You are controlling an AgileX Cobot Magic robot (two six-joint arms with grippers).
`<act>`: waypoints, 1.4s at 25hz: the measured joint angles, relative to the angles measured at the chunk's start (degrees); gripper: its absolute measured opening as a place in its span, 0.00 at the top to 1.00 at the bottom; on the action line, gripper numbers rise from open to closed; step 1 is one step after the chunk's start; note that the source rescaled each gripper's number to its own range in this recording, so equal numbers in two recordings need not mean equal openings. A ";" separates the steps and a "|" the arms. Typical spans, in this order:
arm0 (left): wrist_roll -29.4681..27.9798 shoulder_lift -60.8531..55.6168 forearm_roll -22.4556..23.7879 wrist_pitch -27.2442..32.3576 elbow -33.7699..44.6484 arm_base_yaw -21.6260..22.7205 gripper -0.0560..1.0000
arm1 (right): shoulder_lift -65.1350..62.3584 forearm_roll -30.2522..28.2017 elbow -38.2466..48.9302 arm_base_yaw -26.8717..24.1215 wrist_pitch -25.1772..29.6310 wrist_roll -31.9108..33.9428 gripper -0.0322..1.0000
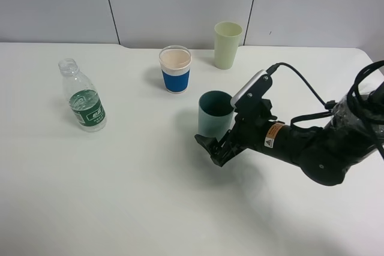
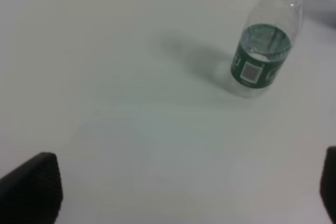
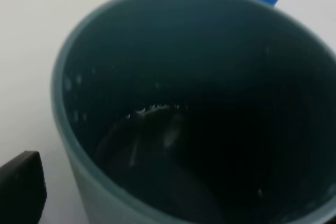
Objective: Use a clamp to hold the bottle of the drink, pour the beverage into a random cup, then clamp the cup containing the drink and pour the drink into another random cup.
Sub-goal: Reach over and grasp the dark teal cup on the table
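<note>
We log the teal tumbler (image 1: 215,114) upright mid-table with a little clear liquid (image 3: 152,150) inside, the blue-sleeved cup (image 1: 175,71) near behind it, the right gripper (image 1: 211,151) spread wide at its base, and the bottle (image 1: 84,97) well apart to the left.

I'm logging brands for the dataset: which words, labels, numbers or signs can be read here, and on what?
Nothing is legible.
Label on the bottle: white print, too blurred to read.
Orange-and-white sticker on the right arm: too small to read.
Teal cup, blue-sleeved cup, pale green cup: no print seen.
</note>
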 joint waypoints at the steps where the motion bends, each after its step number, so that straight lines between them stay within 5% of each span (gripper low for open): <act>1: 0.00 0.00 0.00 0.00 0.00 0.00 0.00 | 0.39 0.00 0.00 0.00 -0.72 0.00 0.00; 12: 0.00 0.00 0.00 0.00 0.00 0.00 0.00 | 3.56 0.00 0.00 0.00 -8.66 -0.17 0.00; 21: 0.00 0.00 0.00 0.00 0.00 0.00 0.00 | 3.59 -0.16 0.00 0.00 -8.77 -0.17 0.02; 23: 0.00 0.00 0.00 0.00 0.00 0.00 0.00 | 3.59 -0.16 0.00 0.00 -8.77 -0.17 0.18; 27: 0.00 0.00 0.00 0.00 0.00 0.00 0.00 | 3.59 -0.53 0.00 0.00 -8.77 0.61 0.96; 35: 0.00 0.00 0.00 0.00 0.00 0.00 0.00 | 3.63 -0.60 0.00 0.00 -8.72 5.26 0.97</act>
